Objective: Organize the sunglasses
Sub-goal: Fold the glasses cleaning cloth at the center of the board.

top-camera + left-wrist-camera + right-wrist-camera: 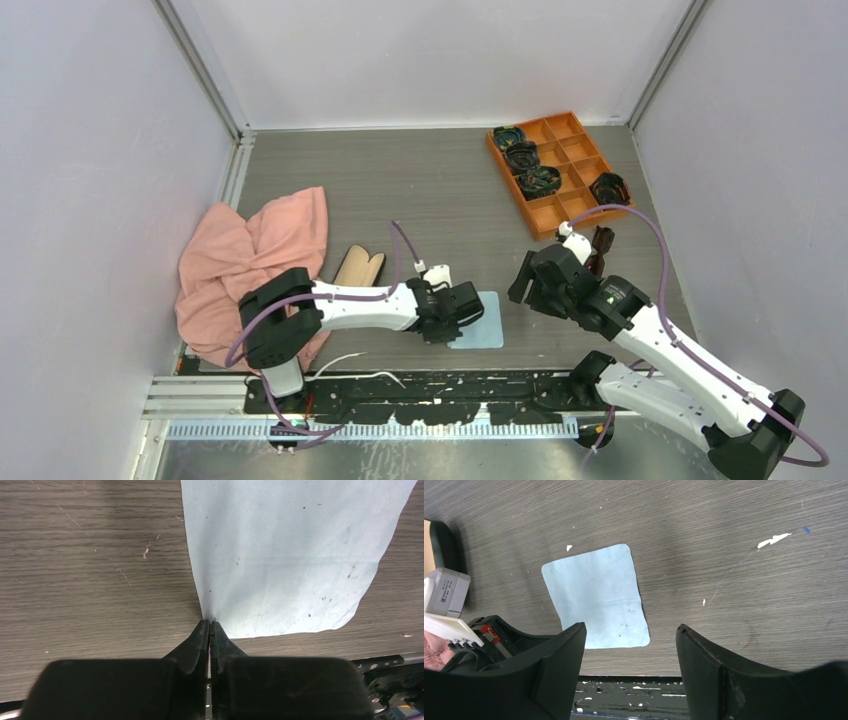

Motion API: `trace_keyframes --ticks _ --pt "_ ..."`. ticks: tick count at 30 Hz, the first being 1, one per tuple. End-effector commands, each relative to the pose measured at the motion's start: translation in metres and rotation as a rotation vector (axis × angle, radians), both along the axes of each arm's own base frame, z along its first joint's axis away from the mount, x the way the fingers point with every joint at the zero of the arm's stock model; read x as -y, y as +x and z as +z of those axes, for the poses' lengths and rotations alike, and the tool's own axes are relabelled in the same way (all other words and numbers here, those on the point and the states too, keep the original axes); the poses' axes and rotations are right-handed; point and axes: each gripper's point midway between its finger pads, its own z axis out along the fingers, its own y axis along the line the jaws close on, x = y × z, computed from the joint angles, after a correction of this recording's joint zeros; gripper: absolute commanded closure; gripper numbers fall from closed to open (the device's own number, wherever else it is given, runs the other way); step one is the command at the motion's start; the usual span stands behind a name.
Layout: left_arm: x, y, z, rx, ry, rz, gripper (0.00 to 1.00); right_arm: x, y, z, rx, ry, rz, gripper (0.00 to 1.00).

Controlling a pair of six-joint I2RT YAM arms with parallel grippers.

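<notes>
So on my feed the wood-grain table [420, 180] has a big pink cloth [250, 265] bunched at the left. The orange divider tray [572, 150] sits far right with dark coiled bundles [523, 157] in some of its slots.

The left gripper [210, 627] is squeezed together on the very edge of the light blue lens cloth [285, 555], which puckers right at the tips. The right gripper [630, 645] hangs over the table with its jaws wide apart and nothing in them.

The open glasses case [358, 266] lies just right of the pink cloth. The sunglasses [603, 243] are folded on the table just near of the tray, right beside the right arm's wrist.

My worries:
- That pinch looks thin, so I think a quick lift or drag could let the cloth slide out.
- The right wrist and its cable are so close to the sunglasses that a careless swing could knock them off toward the right edge.
</notes>
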Motion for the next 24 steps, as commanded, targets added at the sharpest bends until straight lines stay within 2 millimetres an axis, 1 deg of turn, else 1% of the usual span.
trace_keyframes --ticks 1,2,4,6,10,12,15,17,20,23,24 --pt "-0.005 0.000 0.004 0.013 0.015 -0.017 0.91 -0.006 0.006 0.004 0.023 0.036 -0.014 0.28" --pt "-0.004 -0.002 0.004 0.005 0.016 -0.034 0.85 -0.006 0.006 0.004 0.023 0.035 -0.014 0.28" --pt "-0.004 -0.003 0.007 0.000 0.019 -0.051 0.79 -0.005 0.006 0.004 0.023 0.036 -0.014 0.28" --pt "-0.011 -0.001 0.012 0.018 0.039 -0.053 0.77 -0.004 0.005 0.004 0.026 0.034 -0.014 0.28" --pt "-0.038 0.003 0.031 0.077 0.095 -0.045 0.76 -0.002 0.003 0.004 0.028 0.037 -0.014 0.28" --pt "-0.047 0.006 0.043 0.106 0.098 -0.044 0.76 -0.002 0.002 0.003 0.029 0.039 -0.015 0.28" --pt "-0.054 0.008 0.057 0.139 0.089 -0.049 0.76 -0.004 0.002 0.001 0.025 0.043 -0.010 0.28" --pt "-0.055 0.008 0.063 0.151 0.082 -0.059 0.76 -0.008 0.002 -0.002 0.017 0.056 -0.004 0.28" --pt "-0.051 0.012 0.072 0.179 0.056 -0.099 0.76 -0.012 0.003 -0.006 0.007 0.069 0.002 0.28" --pt "-0.051 0.023 0.080 0.194 0.038 -0.119 0.76 -0.017 0.002 -0.009 -0.006 0.083 0.014 0.28" --pt "-0.047 0.025 0.083 0.190 0.005 -0.139 0.76 -0.019 0.002 -0.010 -0.010 0.087 0.019 0.28"
